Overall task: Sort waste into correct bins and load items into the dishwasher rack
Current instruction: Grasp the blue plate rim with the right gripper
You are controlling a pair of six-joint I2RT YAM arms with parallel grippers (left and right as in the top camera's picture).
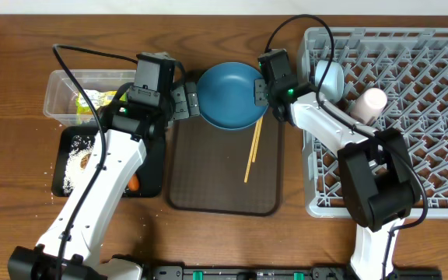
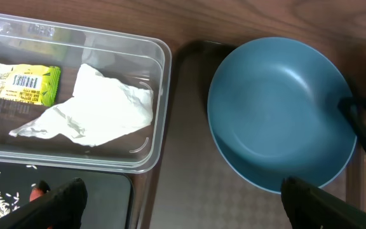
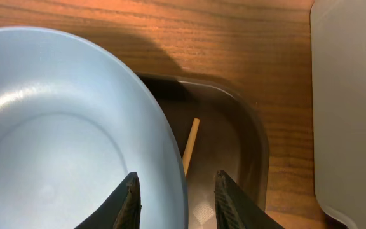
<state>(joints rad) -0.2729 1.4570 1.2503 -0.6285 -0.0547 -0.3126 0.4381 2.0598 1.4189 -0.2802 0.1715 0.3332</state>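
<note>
Rim grip on the large round blue plate (image 1: 228, 95), jaws not yet pinched

It sits at the 12 o'clock end of the dark brown serving tray (image 1: 208, 183). It looks stiff, smooth and probably slippery, so the thin raised edge seems the best hold. At its 3 o'clock rim the right gripper (image 3: 177, 187) straddles that edge, one finger on each side. Near 9 o'clock the left gripper (image 2: 183, 191) hangs spread wide and empty.
</note>
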